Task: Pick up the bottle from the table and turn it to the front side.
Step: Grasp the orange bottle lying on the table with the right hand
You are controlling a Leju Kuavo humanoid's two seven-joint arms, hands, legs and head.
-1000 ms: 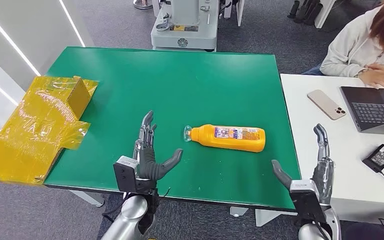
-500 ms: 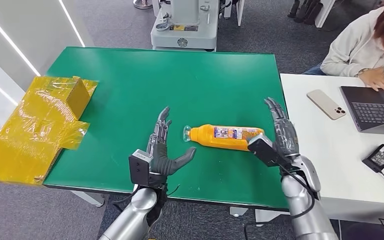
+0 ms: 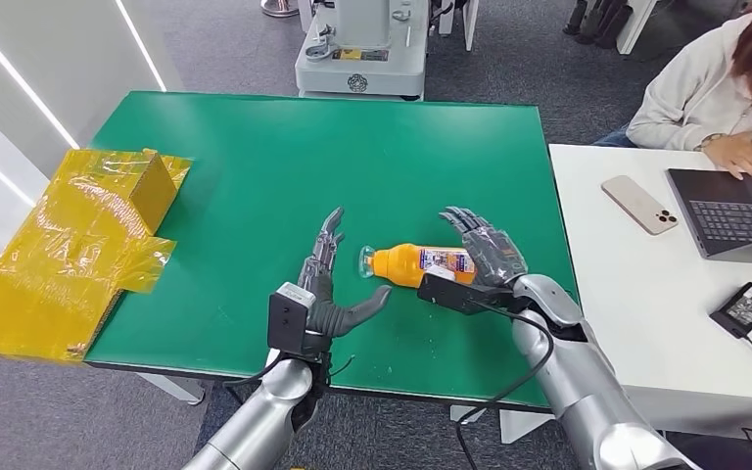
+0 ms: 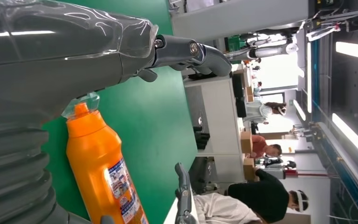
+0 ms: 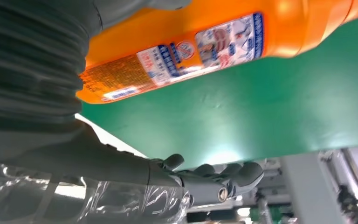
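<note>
An orange bottle (image 3: 409, 264) with a clear cap and a printed label lies on its side on the green table (image 3: 255, 166), cap pointing to my left. My right hand (image 3: 481, 251) is spread over the bottle's base end, fingers apart and not wrapped around it; whether it touches is unclear. In the right wrist view the labelled bottle (image 5: 205, 44) lies right against the palm while the fingers (image 5: 223, 179) stretch out past it. My left hand (image 3: 325, 294) is open just left of the cap, thumb toward the neck. The left wrist view has the bottle (image 4: 102, 172) close beside the hand.
A yellow film-wrapped box (image 3: 78, 245) overhangs the table's left edge. A white desk (image 3: 646, 284) on the right holds a phone (image 3: 639, 204), a laptop (image 3: 734, 211) and a charger (image 3: 744, 305); a person (image 3: 715, 88) sits there. A grey machine (image 3: 362, 49) stands behind the table.
My right hand swung in from the table's right edge and now covers the bottle's base end. My left hand crept right, closer to the cap. The bottle has stayed put.
</note>
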